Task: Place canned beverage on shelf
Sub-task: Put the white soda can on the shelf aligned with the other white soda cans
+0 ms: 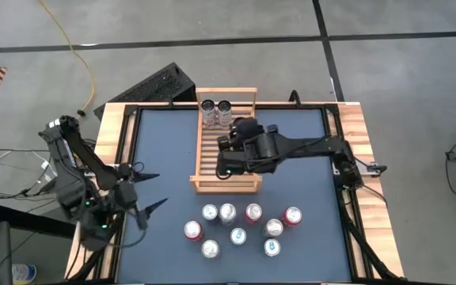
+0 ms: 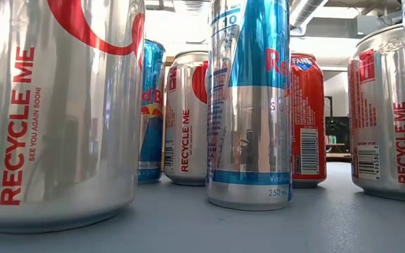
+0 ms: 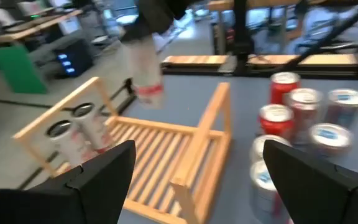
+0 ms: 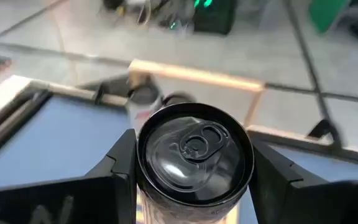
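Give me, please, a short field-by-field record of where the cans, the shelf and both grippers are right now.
shelf: light-wood slatted rack at the table's far middle
cans on shelf: two, upright at its far end
right gripper: above the shelf, shut on a can
left gripper: open, empty, waiting at the table's left side
cans on table: nine, upright in a cluster on the near side of the shelf

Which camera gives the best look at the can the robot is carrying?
The right wrist view: the can fills it, gripped by the right pincer. The left wrist view shows it blurred; the high view hides it; the low view misses it.
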`<state>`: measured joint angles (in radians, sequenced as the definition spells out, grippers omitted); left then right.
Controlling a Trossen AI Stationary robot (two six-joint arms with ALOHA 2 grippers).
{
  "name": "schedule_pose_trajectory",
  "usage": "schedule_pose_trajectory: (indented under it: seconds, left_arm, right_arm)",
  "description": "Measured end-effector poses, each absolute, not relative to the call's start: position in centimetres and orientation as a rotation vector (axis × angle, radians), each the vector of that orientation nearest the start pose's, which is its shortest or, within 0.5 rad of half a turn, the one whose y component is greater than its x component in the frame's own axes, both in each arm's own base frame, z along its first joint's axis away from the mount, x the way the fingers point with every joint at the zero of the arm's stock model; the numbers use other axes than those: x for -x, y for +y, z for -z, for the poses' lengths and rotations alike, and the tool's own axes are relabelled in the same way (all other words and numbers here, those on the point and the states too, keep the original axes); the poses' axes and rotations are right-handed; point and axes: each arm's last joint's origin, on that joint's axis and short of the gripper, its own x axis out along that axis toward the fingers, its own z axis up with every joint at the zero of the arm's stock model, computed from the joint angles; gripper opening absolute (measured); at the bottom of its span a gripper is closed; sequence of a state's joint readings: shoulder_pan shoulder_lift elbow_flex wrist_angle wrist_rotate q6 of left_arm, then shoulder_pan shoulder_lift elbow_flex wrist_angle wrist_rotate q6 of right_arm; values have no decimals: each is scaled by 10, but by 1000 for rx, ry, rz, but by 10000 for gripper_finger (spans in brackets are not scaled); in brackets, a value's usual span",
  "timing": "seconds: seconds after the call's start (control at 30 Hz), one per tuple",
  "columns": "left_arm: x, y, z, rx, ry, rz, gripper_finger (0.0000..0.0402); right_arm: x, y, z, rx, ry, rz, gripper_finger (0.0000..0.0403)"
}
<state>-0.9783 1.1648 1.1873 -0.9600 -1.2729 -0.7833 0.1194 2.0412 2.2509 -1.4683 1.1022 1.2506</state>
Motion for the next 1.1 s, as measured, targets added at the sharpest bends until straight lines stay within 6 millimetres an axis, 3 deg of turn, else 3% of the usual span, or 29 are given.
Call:
schedule_pose_trajectory:
  seconds: [0.27,0.73,0.87,1.1]
  left_arm:
    - [-160,-135,-347,-46,285,-529,341]
    - [-166,-130,-348,-21,272,-572,341]
    - [-166,-129,-348,-20,271,-573,341]
    - [-168,-127,-348,-34,275,-587,341]
  right_arm:
    - [-387,-30,-336,-323,478,1476,188]
    - [-363,-94,-276,-325,589,1735,188]
    - [-356,-102,-257,-339,590,1802,188]
    - [-350,-97,-237,-365,550,1847,188]
